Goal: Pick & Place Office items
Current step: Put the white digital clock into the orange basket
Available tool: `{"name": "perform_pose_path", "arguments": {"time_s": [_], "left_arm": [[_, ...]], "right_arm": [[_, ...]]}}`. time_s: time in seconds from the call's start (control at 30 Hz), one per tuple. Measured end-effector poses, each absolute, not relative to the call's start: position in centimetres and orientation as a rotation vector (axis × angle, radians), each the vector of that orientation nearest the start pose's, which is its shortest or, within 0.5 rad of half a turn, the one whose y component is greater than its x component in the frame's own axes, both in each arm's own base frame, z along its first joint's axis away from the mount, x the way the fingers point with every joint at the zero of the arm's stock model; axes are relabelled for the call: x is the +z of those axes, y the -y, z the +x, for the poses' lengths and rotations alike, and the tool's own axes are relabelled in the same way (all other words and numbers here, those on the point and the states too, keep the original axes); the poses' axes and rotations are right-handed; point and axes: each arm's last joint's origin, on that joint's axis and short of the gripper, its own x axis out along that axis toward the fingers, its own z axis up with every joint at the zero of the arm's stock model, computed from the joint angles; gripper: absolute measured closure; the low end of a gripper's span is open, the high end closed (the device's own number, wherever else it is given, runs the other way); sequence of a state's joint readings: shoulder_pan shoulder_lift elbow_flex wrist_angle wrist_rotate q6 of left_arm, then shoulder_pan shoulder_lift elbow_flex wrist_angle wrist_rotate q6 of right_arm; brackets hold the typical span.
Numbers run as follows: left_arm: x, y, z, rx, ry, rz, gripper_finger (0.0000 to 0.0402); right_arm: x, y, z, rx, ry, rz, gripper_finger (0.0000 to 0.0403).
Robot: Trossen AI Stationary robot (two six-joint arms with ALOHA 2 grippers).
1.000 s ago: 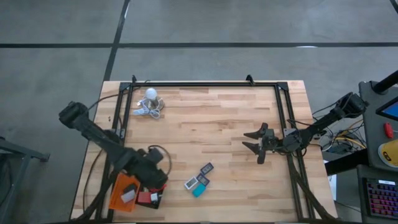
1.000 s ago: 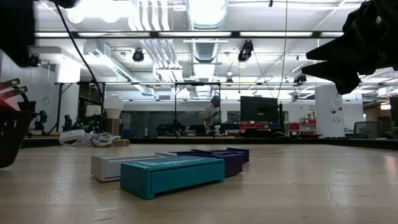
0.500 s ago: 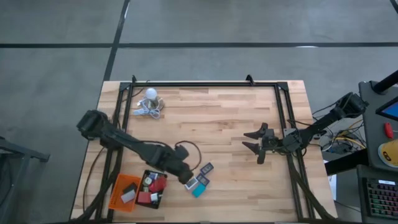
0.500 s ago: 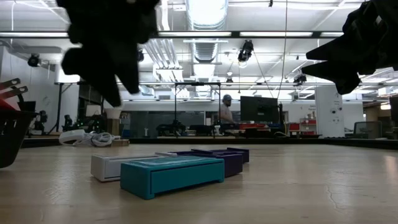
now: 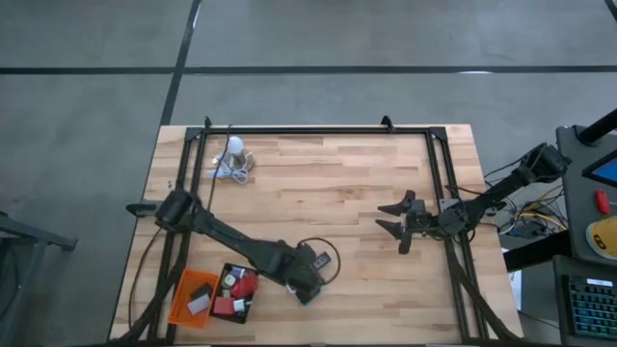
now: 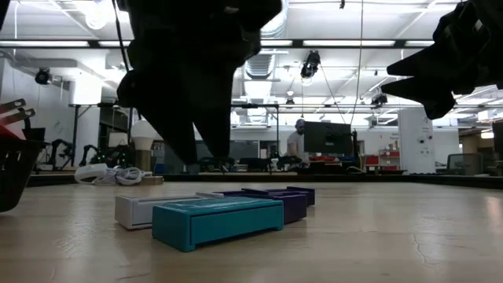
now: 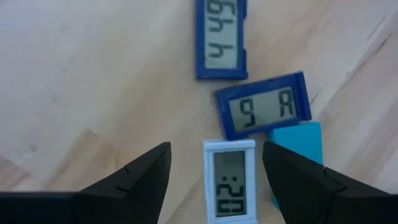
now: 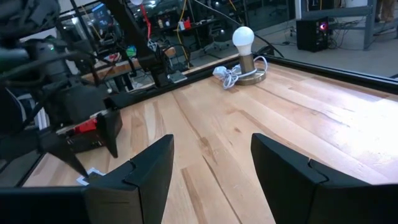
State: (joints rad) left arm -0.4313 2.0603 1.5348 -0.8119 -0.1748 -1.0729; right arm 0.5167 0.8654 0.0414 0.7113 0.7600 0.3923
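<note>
Several small office items lie in a cluster on the near middle of the table. The left wrist view shows a white display piece [image 7: 230, 186], two blue ones [image 7: 221, 37] [image 7: 264, 106] and a teal block [image 7: 298, 149]. My left gripper [image 7: 216, 149] hangs open above them, pointing down, with the white piece showing between its fingers. In the low view it [image 6: 196, 149] is clear above the white [image 6: 145, 211], teal [image 6: 216, 222] and purple [image 6: 291, 200] pieces. In the high view it [image 5: 307, 280] covers most of the cluster. My right gripper [image 5: 398, 220] waits open at the table's right.
An orange tray [image 5: 193, 297] and a black tray [image 5: 234, 294] holding red and other pieces sit at the near left corner. A white bulb with a coiled cord [image 5: 233, 154] lies at the far left. A black frame rail [image 5: 318, 130] borders the table. A person stands in the room behind [image 6: 299, 141].
My left arm has swung from over the trays at the near left toward the table's right, and now stands over the cluster of pieces, lower than half a second ago. The pieces have not moved.
</note>
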Motion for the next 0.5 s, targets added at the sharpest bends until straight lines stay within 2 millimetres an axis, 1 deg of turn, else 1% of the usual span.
{"name": "perform_pose_path", "arguments": {"time_s": [0.13, 0.37, 0.5], "left_arm": [[16.8, 17.7, 37.6, 0.478, -1.252, -0.501, 0.0144], [16.6, 19.8, 36.5, 0.471, -1.249, -0.509, 0.0144], [16.6, 20.5, 36.2, 0.472, -1.217, -0.483, 0.0144]], "right_arm": [[15.5, -5.5, 13.8, -0.257, -0.042, 0.323, 0.0193], [15.5, -5.6, 13.8, -0.257, -0.042, 0.323, 0.0193], [15.5, -5.5, 13.8, -0.257, -0.042, 0.323, 0.0193]]}}
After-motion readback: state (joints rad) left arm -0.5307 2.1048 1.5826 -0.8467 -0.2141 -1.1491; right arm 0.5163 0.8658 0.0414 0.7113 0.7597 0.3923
